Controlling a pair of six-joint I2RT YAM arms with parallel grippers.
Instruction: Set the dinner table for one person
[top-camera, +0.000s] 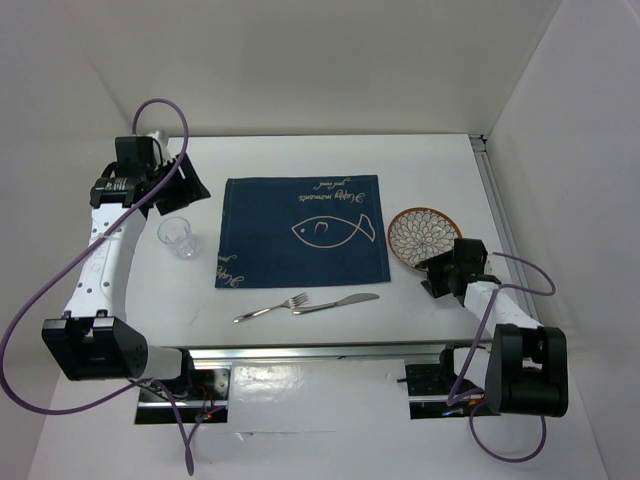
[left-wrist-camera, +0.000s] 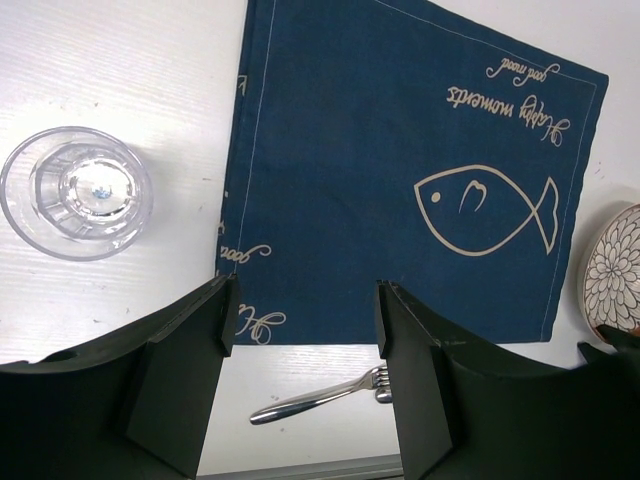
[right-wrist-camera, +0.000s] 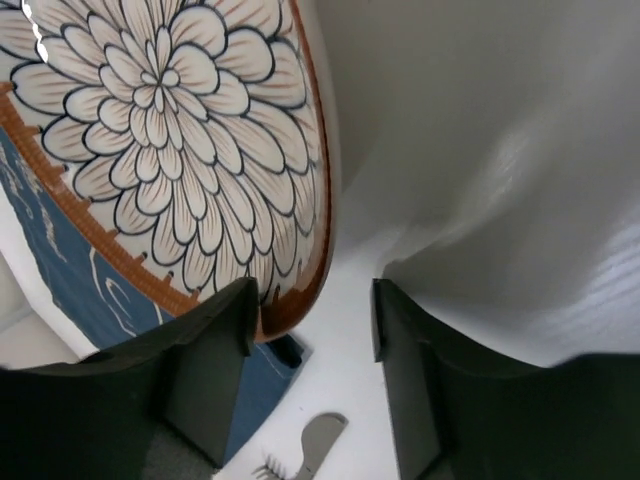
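The dinner table (top-camera: 300, 160) is a white top bearing a navy placemat (top-camera: 303, 230) with a fish drawing. A flower-patterned plate (top-camera: 424, 238) with a brown rim lies just right of the mat. My right gripper (top-camera: 445, 270) sits at the plate's near edge. In the right wrist view its jaws (right-wrist-camera: 315, 305) straddle the plate's rim (right-wrist-camera: 300, 290): the left finger (right-wrist-camera: 215, 350) is over the plate, and the right finger (right-wrist-camera: 420, 370) stands apart over the table. My left gripper (top-camera: 190, 185) hangs open and empty (left-wrist-camera: 306, 305) above the table by the mat's left side.
A clear glass (top-camera: 178, 238) stands left of the mat. A fork (top-camera: 270, 308) and a knife (top-camera: 335, 303) lie end to end near the front edge. A metal rail (top-camera: 495, 200) runs along the right side, with white walls around.
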